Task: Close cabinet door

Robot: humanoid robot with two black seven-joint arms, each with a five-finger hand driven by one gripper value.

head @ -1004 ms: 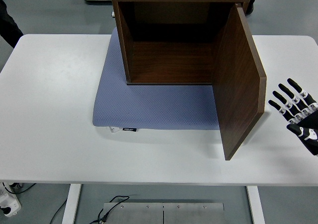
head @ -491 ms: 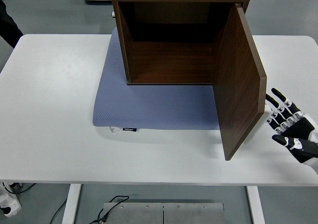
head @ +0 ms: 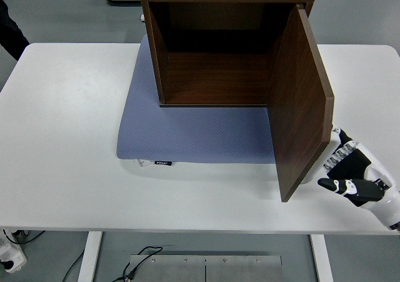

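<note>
Nearest to us, at the lower right of the frame, our right hand (head: 349,169) comes in from the right edge and lies low over the white bench (head: 62,138); its fingers (head: 343,152) are stretched out and hold nothing, their tips reaching to the outer face of the cabinet door (head: 300,100), and we cannot tell from this angle whether they press it or sit just short of it; the thumb points leftward below them. Our left hand is out of sight, so the right is the only one placed for the job.

The door stands wide open, hinged along the cabinet's right front edge and swung out toward the bottom of the frame; its free edge is the near one, just left of our hand, and its long face runs from lower right up toward the cabinet (head: 219,50). So the door lies to the left of the hand, and we judge the push must go leftward and then away, toward the upper part of the frame, to sweep the door across the open front.

Further up, the walnut-brown cabinet sits on a blue-grey mat (head: 187,132); a small dark label (head: 163,163) at the mat's near edge carries print too small to read.
</note>
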